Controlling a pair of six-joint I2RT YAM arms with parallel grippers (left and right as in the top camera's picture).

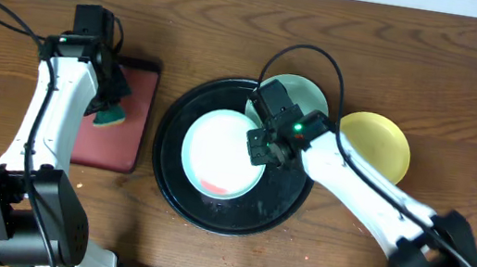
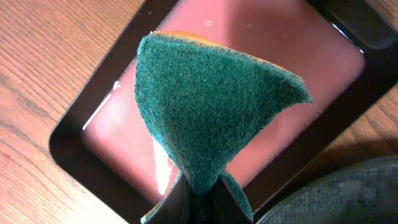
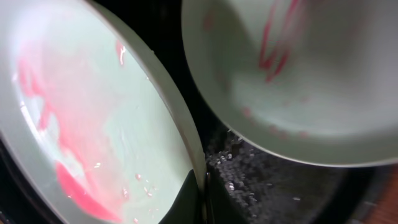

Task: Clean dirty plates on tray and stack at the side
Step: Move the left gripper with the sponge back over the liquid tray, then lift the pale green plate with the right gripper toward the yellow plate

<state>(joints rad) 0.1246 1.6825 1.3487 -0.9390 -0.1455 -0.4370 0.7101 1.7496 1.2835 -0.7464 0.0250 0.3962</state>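
A pale mint-blue plate (image 1: 221,155) with wet red smears is held up above the middle of the round black tray (image 1: 176,195). My right gripper (image 1: 260,146) is shut on this plate's right rim (image 3: 186,137). A second mint plate (image 1: 307,95) with red marks rests at the tray's back right edge (image 3: 311,81). A yellow plate (image 1: 375,143) lies on the table right of the tray. My left gripper (image 1: 109,106) is shut on a green sponge (image 2: 205,106) and holds it over the red rectangular tray (image 1: 119,150).
The red tray's dark rim (image 2: 81,155) lies under the sponge, with the black tray's edge (image 2: 336,199) close at its right. Wooden table all round.
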